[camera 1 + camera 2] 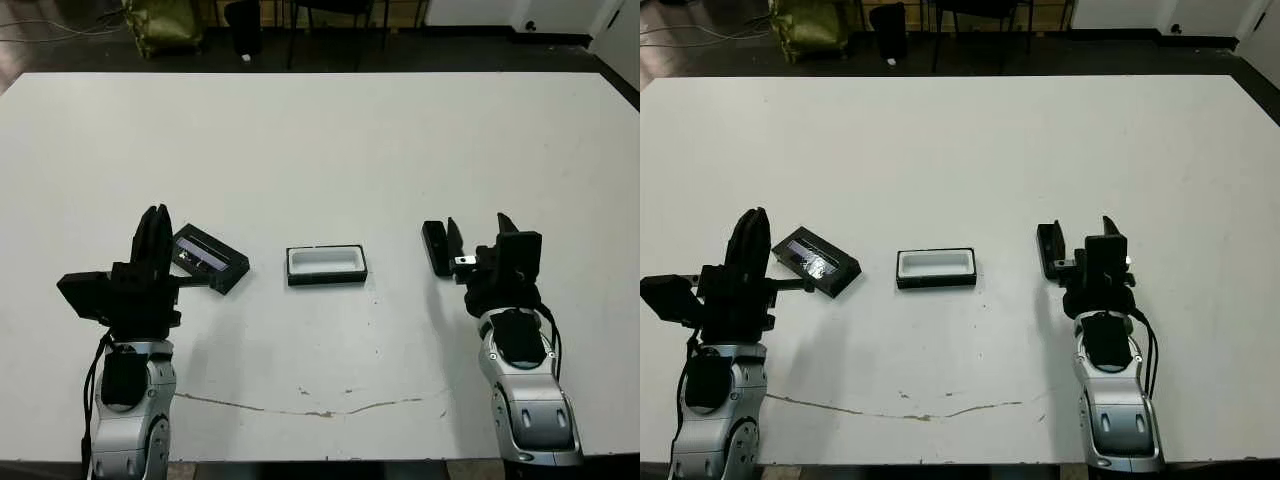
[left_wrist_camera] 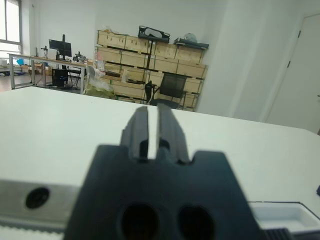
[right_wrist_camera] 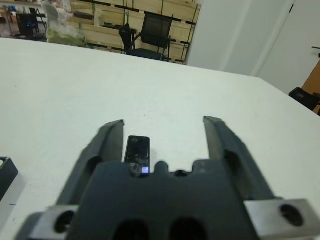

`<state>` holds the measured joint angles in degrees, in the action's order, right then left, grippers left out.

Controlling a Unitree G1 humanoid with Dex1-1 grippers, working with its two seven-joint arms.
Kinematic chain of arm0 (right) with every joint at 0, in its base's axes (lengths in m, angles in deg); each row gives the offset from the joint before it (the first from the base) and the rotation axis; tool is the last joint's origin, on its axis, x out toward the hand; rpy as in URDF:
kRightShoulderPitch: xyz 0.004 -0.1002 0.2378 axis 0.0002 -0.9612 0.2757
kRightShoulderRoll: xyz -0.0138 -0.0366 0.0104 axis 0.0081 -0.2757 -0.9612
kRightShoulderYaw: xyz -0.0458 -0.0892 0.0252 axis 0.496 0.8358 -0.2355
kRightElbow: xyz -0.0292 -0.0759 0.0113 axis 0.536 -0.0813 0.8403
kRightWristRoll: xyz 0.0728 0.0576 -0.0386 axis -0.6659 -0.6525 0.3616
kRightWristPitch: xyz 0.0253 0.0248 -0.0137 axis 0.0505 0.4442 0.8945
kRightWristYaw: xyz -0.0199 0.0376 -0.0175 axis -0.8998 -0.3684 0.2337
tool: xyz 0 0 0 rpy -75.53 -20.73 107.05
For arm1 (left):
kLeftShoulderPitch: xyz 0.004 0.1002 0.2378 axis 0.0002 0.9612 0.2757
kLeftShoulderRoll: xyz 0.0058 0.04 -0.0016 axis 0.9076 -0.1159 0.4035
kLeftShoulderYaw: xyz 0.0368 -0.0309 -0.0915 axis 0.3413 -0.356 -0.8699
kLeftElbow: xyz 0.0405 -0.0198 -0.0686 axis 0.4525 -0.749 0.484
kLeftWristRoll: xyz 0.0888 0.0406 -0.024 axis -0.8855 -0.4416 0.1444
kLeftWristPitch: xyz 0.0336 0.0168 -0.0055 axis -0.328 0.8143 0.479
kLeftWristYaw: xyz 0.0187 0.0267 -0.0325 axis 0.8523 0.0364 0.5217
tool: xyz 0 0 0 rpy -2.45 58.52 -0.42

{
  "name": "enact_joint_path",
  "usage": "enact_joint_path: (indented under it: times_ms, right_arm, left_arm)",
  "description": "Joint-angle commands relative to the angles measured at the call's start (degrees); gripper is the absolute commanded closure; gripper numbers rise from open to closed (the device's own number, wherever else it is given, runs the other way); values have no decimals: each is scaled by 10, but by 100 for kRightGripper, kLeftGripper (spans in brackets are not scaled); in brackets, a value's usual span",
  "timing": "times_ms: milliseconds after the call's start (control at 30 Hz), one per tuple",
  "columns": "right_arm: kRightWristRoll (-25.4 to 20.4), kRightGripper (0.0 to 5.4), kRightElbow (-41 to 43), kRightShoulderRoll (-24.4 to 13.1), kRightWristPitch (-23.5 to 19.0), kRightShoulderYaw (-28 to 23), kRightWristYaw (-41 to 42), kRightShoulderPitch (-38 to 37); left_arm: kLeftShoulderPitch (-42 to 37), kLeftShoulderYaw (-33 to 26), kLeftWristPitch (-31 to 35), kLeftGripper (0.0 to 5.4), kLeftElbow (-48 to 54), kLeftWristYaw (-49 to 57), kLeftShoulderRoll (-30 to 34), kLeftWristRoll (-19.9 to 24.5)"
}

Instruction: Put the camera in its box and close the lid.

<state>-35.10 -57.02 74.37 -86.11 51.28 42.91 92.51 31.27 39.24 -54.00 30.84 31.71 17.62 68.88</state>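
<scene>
The camera (image 1: 435,248) is a slim black bar lying on the white table (image 1: 330,150), just left of my right gripper (image 1: 480,232). That gripper is open. In the right wrist view the camera (image 3: 137,153) shows low between the fingers (image 3: 107,137), close to one of them and not gripped. The box (image 1: 326,265), a black tray with white lining, sits open at the table's middle. The lid (image 1: 210,260), black with a silvery strip, lies askew left of the box. My left gripper (image 1: 155,218) stands shut beside the lid, holding nothing.
A thin crack (image 1: 320,410) runs along the table near the front edge. Beyond the far edge are an olive bag (image 1: 165,25) and chair legs on a dark floor. Shelves of cartons (image 2: 150,55) stand at the room's back wall.
</scene>
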Motion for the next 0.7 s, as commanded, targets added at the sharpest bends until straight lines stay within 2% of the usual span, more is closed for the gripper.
enact_joint_path:
  times_ms: [33, 267, 700]
  right_arm:
    - [-5, 155, -15, -2, -16, 0, 4, 0]
    - [-16, 1, -24, -3, -36, -1, 11, 6]
    - [-51, 1, -30, -5, -69, -11, 32, 14]
  left_arm:
    - [9, 0, 1, 540, -11, -1, 4, -4]
    - [10, 0, 0, 540, -12, -1, 3, -6]
    - [12, 0, -2, 540, -14, -5, 6, -5]
